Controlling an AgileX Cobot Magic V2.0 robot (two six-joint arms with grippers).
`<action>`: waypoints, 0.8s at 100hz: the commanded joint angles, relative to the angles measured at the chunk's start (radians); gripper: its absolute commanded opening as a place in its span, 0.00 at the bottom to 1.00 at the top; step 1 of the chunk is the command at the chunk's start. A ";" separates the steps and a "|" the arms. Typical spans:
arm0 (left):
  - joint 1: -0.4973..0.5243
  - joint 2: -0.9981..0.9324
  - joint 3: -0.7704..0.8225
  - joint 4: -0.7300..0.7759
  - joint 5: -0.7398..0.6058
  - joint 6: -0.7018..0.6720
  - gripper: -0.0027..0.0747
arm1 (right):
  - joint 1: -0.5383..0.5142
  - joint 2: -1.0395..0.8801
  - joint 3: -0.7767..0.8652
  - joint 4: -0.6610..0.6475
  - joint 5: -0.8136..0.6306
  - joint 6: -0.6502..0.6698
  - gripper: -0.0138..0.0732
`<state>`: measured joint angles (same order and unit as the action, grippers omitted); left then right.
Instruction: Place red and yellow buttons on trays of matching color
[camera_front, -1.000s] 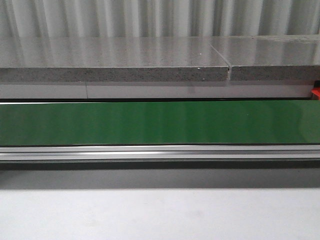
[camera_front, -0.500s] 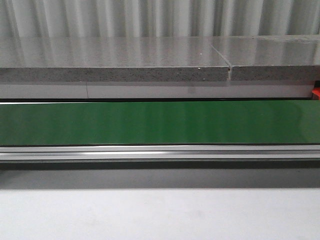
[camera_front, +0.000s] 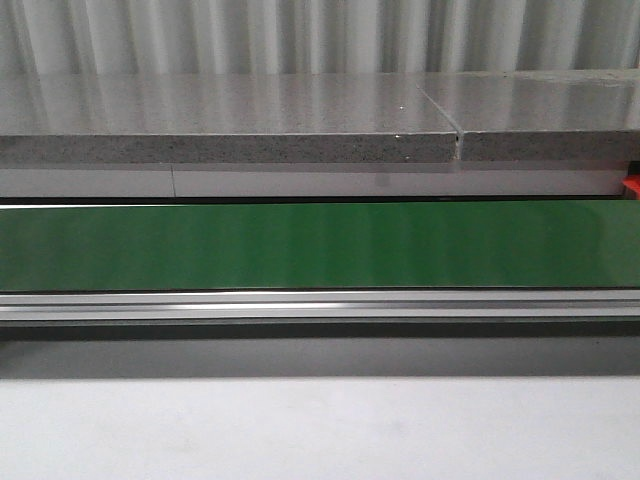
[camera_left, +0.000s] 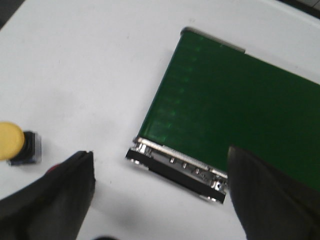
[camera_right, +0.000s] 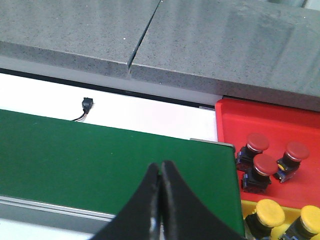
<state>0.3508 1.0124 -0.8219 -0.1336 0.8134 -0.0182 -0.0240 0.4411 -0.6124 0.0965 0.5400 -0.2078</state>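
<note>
We see 3 red buttons (camera_right: 260, 165) in the red tray (camera_right: 230, 120) just beside the green conveyor belt (camera_right: 100, 155). 1 yellow button (camera_left: 12, 144) lies on the white tabletop (camera_left: 75, 75) near the belt's end. Our left fingers (camera_left: 70, 195) are spread apart, empty; our right fingers (camera_right: 150, 200) are pressed together.

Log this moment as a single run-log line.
left gripper: open, above belt end | yellow button: on white table | right gripper: shut, empty | red tray: three red buttons

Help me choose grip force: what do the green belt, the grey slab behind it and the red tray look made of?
Green belt: smooth, slightly glossy rubber or PVC, judging by its soft sheen. Grey slab: speckled stone or composite, polished, with a seam. Red tray: likely moulded plastic, uniform colour, raised rim.
</note>
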 joint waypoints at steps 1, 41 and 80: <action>0.046 0.028 -0.043 -0.008 0.036 -0.052 0.77 | -0.001 0.006 -0.026 -0.006 -0.069 -0.009 0.08; 0.202 0.256 -0.155 0.042 0.315 -0.054 0.76 | -0.001 0.006 -0.025 -0.006 -0.069 -0.009 0.08; 0.202 0.474 -0.199 0.054 0.314 -0.073 0.76 | -0.001 0.006 -0.025 -0.006 -0.069 -0.009 0.08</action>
<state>0.5496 1.4821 -0.9900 -0.0653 1.1315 -0.0717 -0.0240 0.4411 -0.6124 0.0965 0.5400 -0.2082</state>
